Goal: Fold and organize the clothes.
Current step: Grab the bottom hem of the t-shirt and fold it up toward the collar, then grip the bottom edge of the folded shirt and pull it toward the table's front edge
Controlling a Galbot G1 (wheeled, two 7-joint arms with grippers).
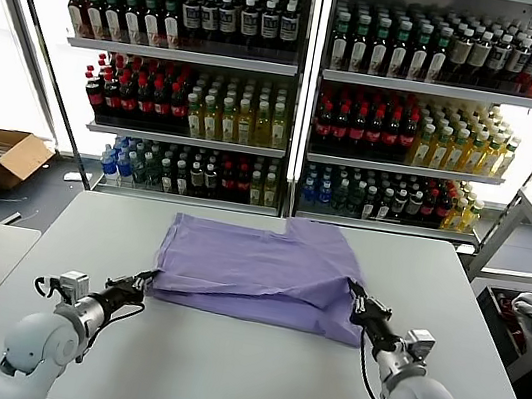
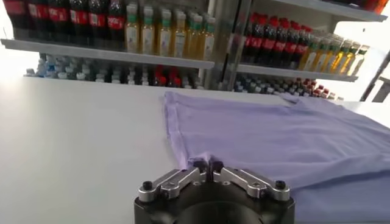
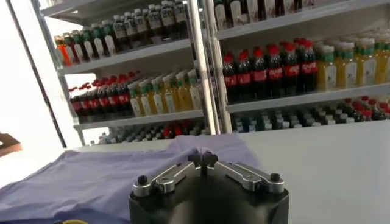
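Tools: left tool point(image 1: 145, 282) and right tool point(image 1: 355, 297) each look pinched on a near corner of the shirt.
Shirt: light purple cotton T-shirt point(image 1: 255, 269) lies partly folded mid white tabletop point(image 1: 220, 364).
Risk: uneven pulls could skew the fold.

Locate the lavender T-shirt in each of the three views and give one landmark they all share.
Head view: the lavender T-shirt lies folded mid-table, between both grippers.
Left wrist view: it fills the picture's right half, its corner at the left gripper.
Right wrist view: it spreads behind the right gripper, toward the lower left.
Shared landmark: the bottle shelves behind the table.
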